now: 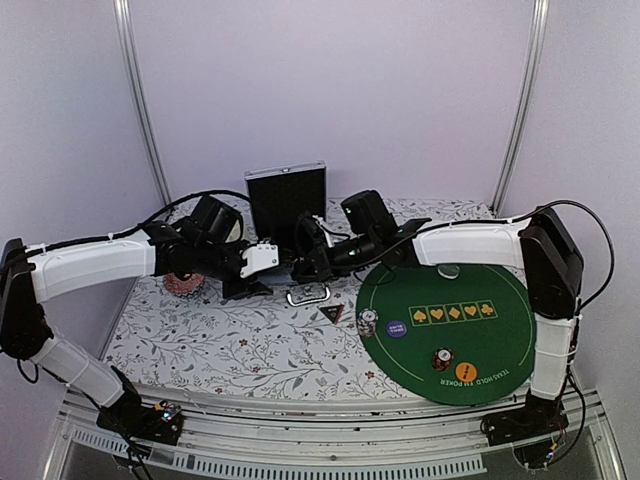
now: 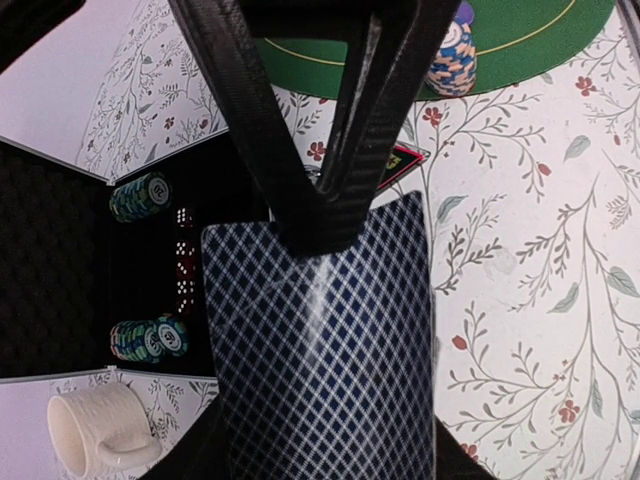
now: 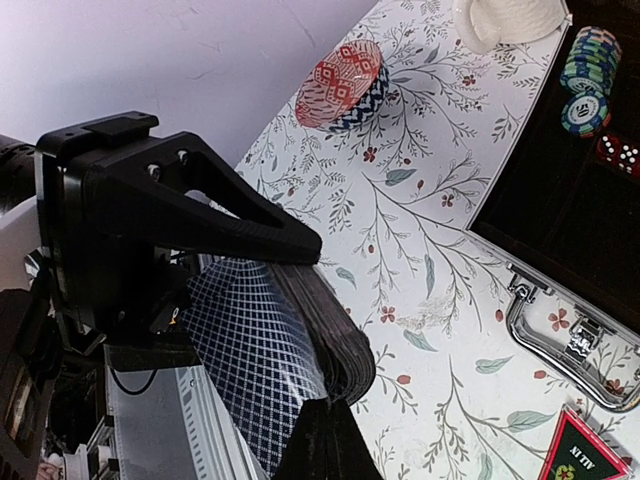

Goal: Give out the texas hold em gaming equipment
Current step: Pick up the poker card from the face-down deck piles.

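Observation:
My left gripper (image 1: 266,258) is part open around a deck of blue diamond-backed playing cards (image 2: 320,340), which it holds above the flowered table; its own fingers are hidden under the deck in the left wrist view. My right gripper (image 3: 343,425) is shut on the end of the top card (image 3: 250,350), with the deck's end bent upward there. On the green poker mat (image 1: 500,335) sit two chip stacks (image 1: 368,322) (image 1: 441,358), a purple button (image 1: 397,327) and an orange button (image 1: 466,373). A dark triangular marker (image 1: 331,314) lies beside the mat.
An open black case (image 2: 60,260) holds chip stacks (image 2: 140,195), (image 2: 150,338) and red dice (image 2: 183,260); its lid (image 1: 286,195) stands upright and its metal handle (image 3: 565,335) faces the front. A cream mug (image 2: 95,430) and a red patterned bowl (image 3: 343,85) stand nearby.

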### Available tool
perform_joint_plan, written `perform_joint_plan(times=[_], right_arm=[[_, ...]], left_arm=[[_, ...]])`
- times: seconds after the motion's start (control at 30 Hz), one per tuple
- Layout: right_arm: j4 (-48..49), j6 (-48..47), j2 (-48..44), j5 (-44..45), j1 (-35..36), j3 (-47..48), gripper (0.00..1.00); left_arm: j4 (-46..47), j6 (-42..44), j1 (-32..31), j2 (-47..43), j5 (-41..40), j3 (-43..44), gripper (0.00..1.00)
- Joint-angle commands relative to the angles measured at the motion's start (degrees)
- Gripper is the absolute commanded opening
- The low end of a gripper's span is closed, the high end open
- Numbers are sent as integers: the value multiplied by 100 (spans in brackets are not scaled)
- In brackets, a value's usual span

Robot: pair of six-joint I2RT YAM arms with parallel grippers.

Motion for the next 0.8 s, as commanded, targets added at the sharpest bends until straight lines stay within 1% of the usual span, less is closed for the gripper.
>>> perform_joint_plan(times=[0.0,0.4,0.6,0.77], right_arm=[[-205,-161,-428,145,-74,-9,2],[-259,-256,-763,163,-119,-231,2],[-222,-206,-639,-12,-122,-225,2],[-206,-182,-724,86,-153,-262,2]], left_arm=[[148,11,-70,32,-60,-48,48],[139,10,-72,35,-88,-56,48],[139,-11,-72,44,-84,-47,48],[139,2,-67,41,-131,-68,48]])
